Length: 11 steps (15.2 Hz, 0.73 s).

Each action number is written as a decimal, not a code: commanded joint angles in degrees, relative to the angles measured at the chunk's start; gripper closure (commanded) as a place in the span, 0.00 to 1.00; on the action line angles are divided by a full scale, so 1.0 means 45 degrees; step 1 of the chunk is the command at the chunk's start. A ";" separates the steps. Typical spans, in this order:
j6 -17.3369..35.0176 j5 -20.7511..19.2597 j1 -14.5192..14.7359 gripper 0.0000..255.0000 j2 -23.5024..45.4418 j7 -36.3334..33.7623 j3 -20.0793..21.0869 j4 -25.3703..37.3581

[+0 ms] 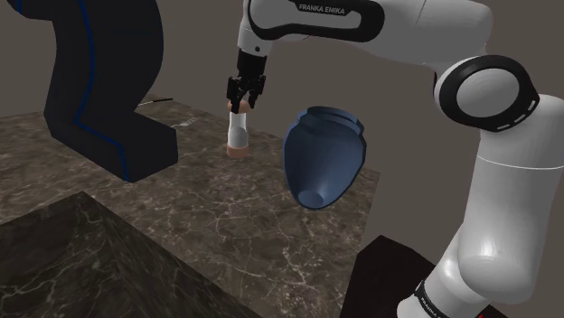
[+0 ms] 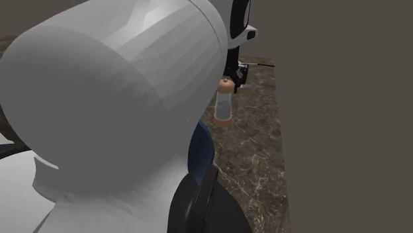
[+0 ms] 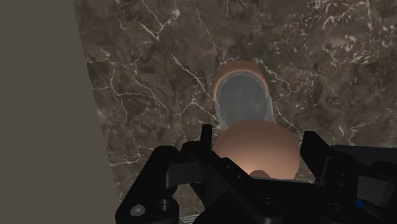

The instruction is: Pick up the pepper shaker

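Shaker (image 1: 238, 134): pale translucent body, tan domed cap, tan base. Upright, straight below gripper (image 1: 244, 101), in line with it. Cap sits between fingers, clasped on both sides; body and base hang past fingertips.

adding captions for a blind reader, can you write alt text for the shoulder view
A white robot arm reaches down over a dark marbled counter, its black fingers clasping the top of a small pepper shaker. A dark blue vase stands at the shaker's right in this view, a bulky dark object at its left.
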<state>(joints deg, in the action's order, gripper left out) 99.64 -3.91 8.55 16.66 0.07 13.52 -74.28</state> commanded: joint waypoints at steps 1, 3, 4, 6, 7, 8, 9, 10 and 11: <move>0.0007 -0.0003 -0.0005 1.00 0.0003 0.0003 -0.0004 -0.0016; 0.0016 -0.0001 -0.0006 1.00 -0.0007 0.0003 -0.0004 -0.0035; 0.0016 -0.0001 -0.0006 1.00 -0.0005 0.0003 -0.0004 -0.0033; 0.0022 -0.0003 -0.0003 1.00 -0.0001 -0.0002 -0.0003 -0.0034; 0.0026 -0.0006 0.0004 1.00 -0.0004 -0.0012 0.0000 -0.0042; -0.0174 -0.0019 0.0022 1.00 0.0052 -0.0015 0.0002 0.0212; -0.0379 -0.0036 0.0042 1.00 0.0118 -0.0018 0.0005 0.0482; -0.0587 -0.0053 0.0064 1.00 0.0188 -0.0022 0.0007 0.0759; -0.0799 -0.0072 0.0087 1.00 0.0264 -0.0026 0.0009 0.1045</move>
<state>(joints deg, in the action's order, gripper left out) 97.01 -4.17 8.87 17.56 -0.07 13.56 -70.81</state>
